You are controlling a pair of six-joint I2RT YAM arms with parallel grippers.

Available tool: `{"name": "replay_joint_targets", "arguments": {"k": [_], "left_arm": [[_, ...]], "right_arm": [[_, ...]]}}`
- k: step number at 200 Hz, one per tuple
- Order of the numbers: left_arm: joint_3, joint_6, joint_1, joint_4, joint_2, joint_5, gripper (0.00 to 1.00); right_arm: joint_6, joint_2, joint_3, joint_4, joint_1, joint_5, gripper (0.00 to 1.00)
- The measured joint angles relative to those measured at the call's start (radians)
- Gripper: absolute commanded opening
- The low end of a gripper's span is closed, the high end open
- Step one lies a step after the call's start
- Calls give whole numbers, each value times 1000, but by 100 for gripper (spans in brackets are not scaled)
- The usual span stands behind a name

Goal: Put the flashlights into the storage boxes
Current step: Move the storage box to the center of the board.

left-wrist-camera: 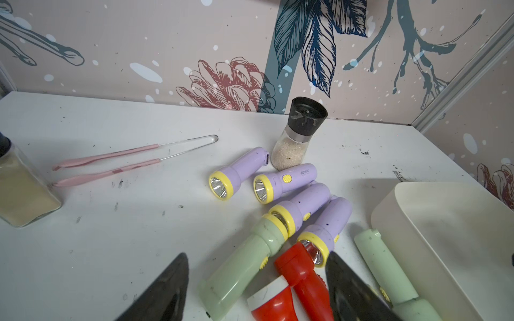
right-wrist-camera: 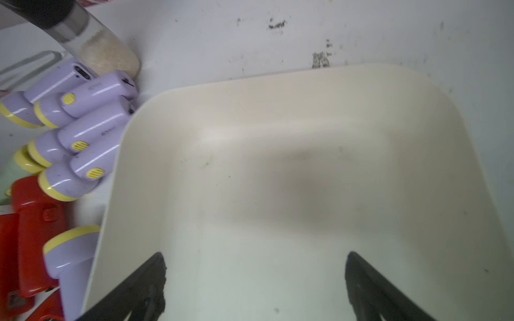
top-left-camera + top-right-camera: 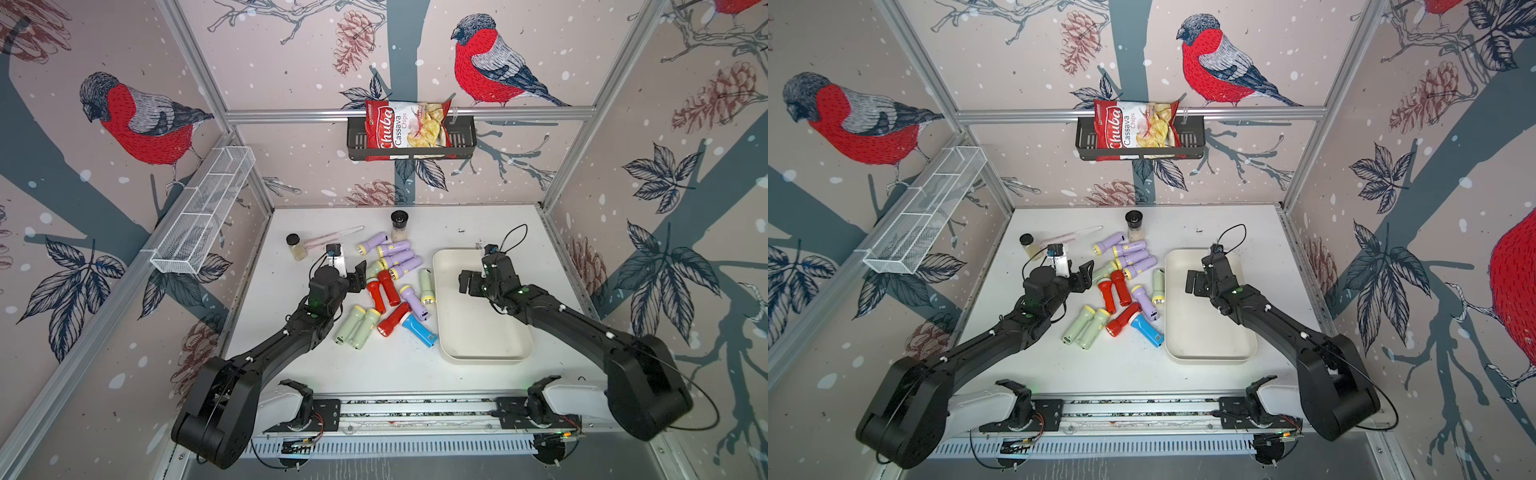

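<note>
The flashlights (image 3: 390, 286) lie in a loose pile mid-table: several lilac ones (image 1: 278, 183), red ones (image 3: 382, 289), pale green ones (image 3: 357, 328) and one blue (image 3: 419, 330). The storage box, a cream tray (image 3: 469, 332), stands right of the pile with nothing in it. My left gripper (image 3: 357, 278) is open at the pile's left edge. In the left wrist view the left gripper (image 1: 256, 255) straddles a pale green flashlight (image 1: 244, 266) and a red one (image 1: 303, 278) without clamping either. My right gripper (image 2: 255, 253) hangs open over the tray (image 2: 278, 166), holding nothing.
A grinder jar (image 3: 399, 224) stands behind the lilac flashlights. A small black-lidded jar (image 3: 296, 246) and pink tongs (image 3: 332, 237) lie at the back left. A white wire basket (image 3: 203, 216) hangs on the left wall, and a black shelf (image 3: 465, 137) with a chips bag hangs on the back wall.
</note>
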Motion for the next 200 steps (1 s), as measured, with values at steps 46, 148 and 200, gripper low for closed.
{"name": "replay_joint_targets", "arguments": {"k": [46,148,200], "left_arm": [[8,-10,-1,-2,11,0,77],[11,-9,-1,-40,10,-35,77],[16,-9,-1,-56,11,-53,78]], "right_arm": [[6,174,101,28,-108,-58,100],[-108,446,365,72,-264,-58,100],[-155,513,471,68,-295,-60,100]]}}
